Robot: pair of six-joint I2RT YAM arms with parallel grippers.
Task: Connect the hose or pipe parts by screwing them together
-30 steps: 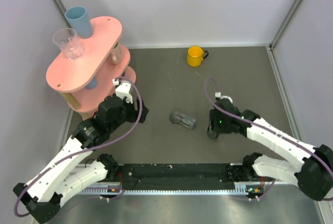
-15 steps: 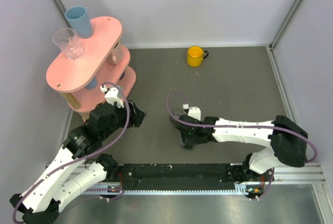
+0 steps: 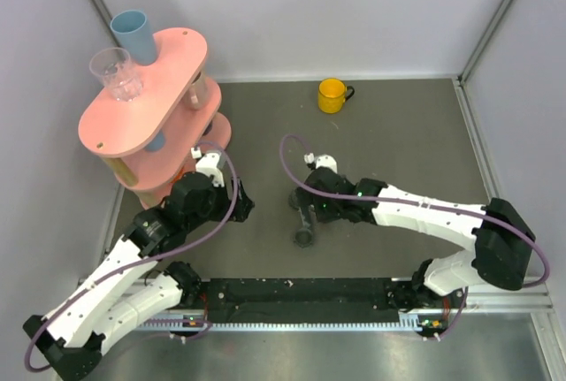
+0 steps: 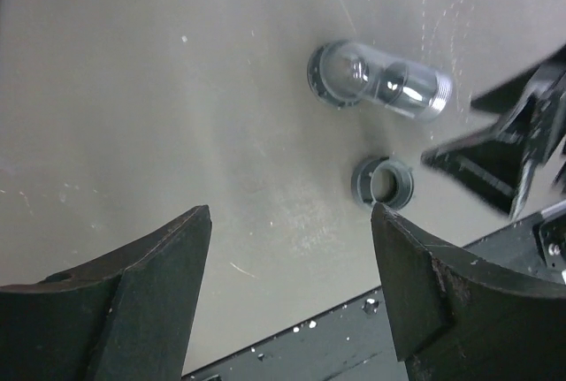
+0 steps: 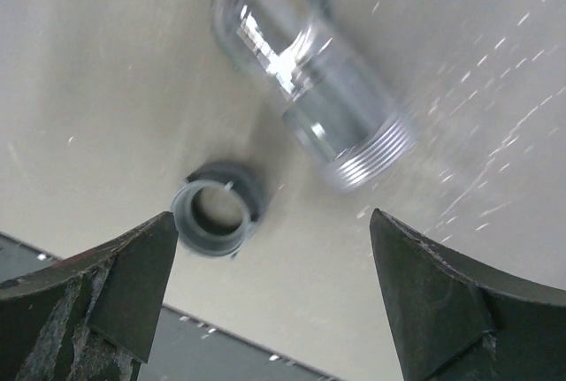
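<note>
The clear grey pipe piece [image 5: 309, 72] lies on its side on the table, threaded end bare. The small dark ring nut [image 5: 215, 210] lies loose beside it, apart from the thread. My right gripper [image 5: 274, 284] hovers just above both parts, open, with nothing between its fingers. In the top view it [image 3: 309, 216] covers part of the pipe [image 3: 298, 198], and the nut [image 3: 304, 237] lies just in front. My left gripper [image 3: 240, 204] hangs open and empty to the left of them; its own view shows pipe [image 4: 376, 80], nut [image 4: 382, 180] and gripper [image 4: 290, 284].
A yellow mug [image 3: 332, 95] stands at the back of the table. A pink tiered stand [image 3: 168, 89] at the far left carries a blue cup [image 3: 133, 34] and a clear glass [image 3: 116, 72]. A black rail [image 3: 301, 293] runs along the near edge.
My right gripper swung left from the right side of the table with the nut, opened and let the nut go beside the pipe. The left gripper shifted only slightly.
</note>
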